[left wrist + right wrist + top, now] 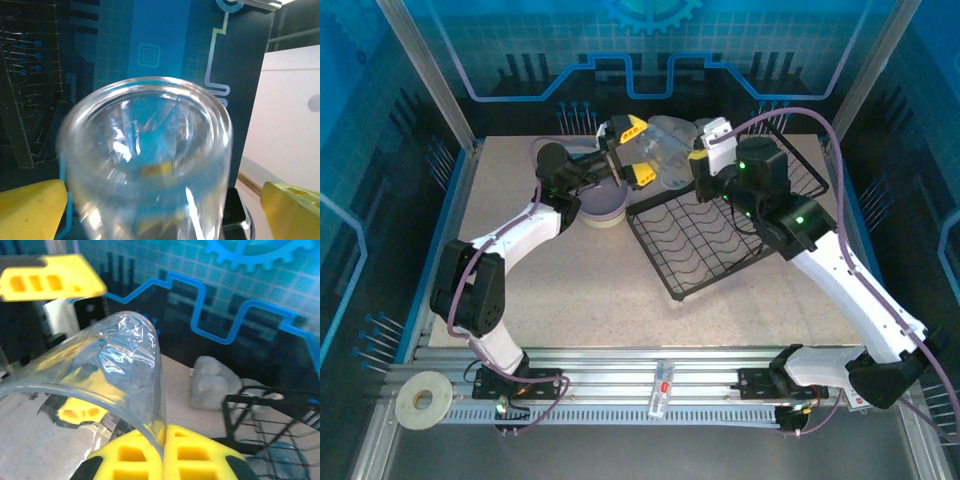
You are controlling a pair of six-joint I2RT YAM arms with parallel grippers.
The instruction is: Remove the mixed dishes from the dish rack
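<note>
A clear plastic cup (pixel 665 152) hangs in the air above the table, just left of the black wire dish rack (pixel 720 225). My right gripper (pixel 700 156) is shut on the cup's rim; in the right wrist view the thin wall (pixel 117 365) is pinched between the yellow pads (pixel 135 457) of the right gripper (pixel 164 452). My left gripper (pixel 636 150) stands open with one finger on each side of the cup. In the left wrist view the cup (pixel 150 160) sits between the left gripper's (pixel 160 220) spread fingers (pixel 292 210), with a gap on the right. A lavender bowl (pixel 603 208) rests on the table below.
The dish rack (pixel 272 432) lies tilted at the right middle of the table. A pale cloudy object (pixel 210 382) sits on the table by the rack's far corner. A tape roll (pixel 423 400) and a small clear item (pixel 663 388) lie on the front rail.
</note>
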